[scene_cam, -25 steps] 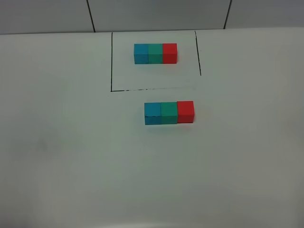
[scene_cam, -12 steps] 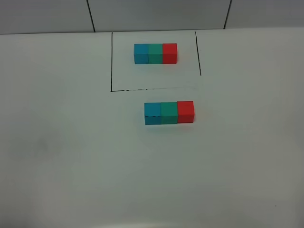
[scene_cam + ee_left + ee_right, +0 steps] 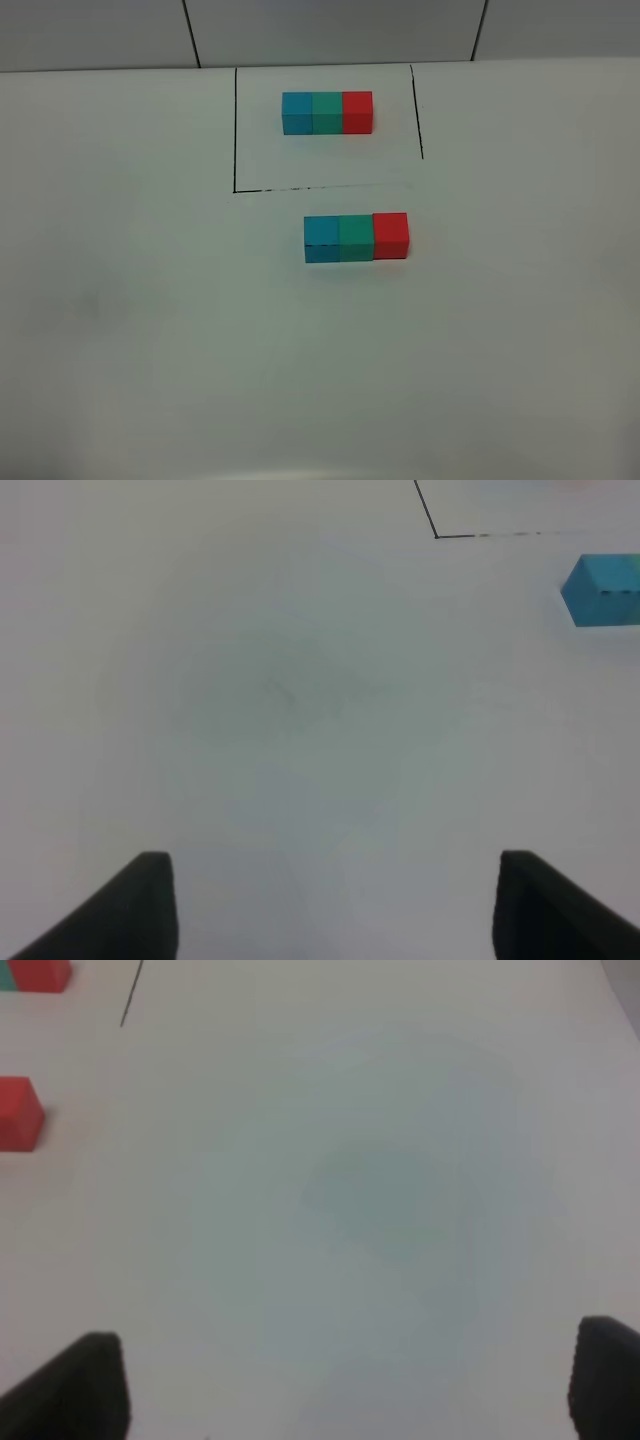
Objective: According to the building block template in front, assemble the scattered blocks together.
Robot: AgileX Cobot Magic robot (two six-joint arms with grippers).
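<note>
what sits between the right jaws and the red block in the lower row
Nothing visible. In the right wrist view only bare table lies between the open right gripper and the red block. From above, the red block ends the lower row, its right side uncovered.

A broad, matte white tabletop (image 3: 150,330) fills nearly the whole exterior high view, evenly and softly lit, with only faint greyish smudges across its surface. Behind its far edge rises a pale grey wall of large flat panels (image 3: 330,30), split by two thin dark seams that slant slightly. Both wrist views show the same bare white surface, blurred and faintly shadowed.
</note>
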